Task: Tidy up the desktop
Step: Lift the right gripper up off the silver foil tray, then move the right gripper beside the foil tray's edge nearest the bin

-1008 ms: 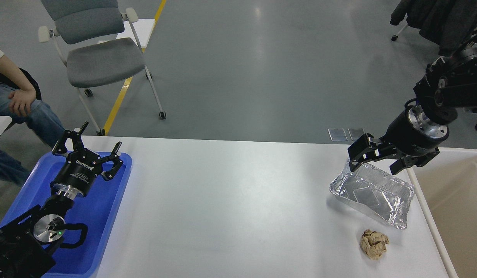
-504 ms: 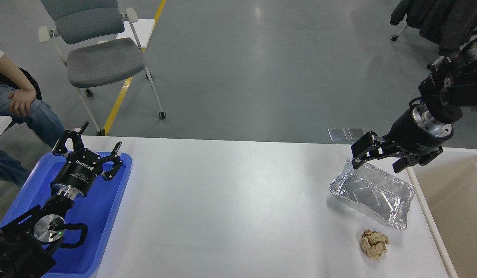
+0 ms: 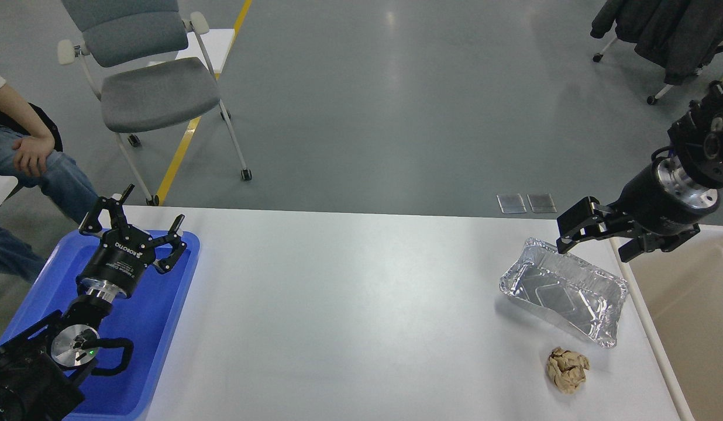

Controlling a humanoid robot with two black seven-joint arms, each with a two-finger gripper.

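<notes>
The counter (image 3: 350,304) is a wide, smooth, plain white slab with rounded corners that fills the near half of the view; as a fixed surface it is cleared, not lifted, and its slick finish will probably let light items slide when pushed. Two loose items lie toward its right end. The foil tray (image 3: 563,290), a shiny rectangular container of thin crinkled aluminium, sits empty just left of the beige bin (image 3: 689,316); it is judged very light, easily dented and slippery, so the recommended hold is a light pinch over its rolled rim, one finger inside the wall and one outside. The crumpled brown paper ball (image 3: 567,368) rests nearer, just beside the tray's near right corner and apart from it; it appears soft, light and compressible, and can be pinched across its middle. The right end effector (image 3: 598,235) hangs above the tray's far right rim with fingers spread wide, holding nothing. The left end effector (image 3: 133,225) is also spread wide and empty, poised over the blue tray (image 3: 162,327) at the counter's left end.
</notes>
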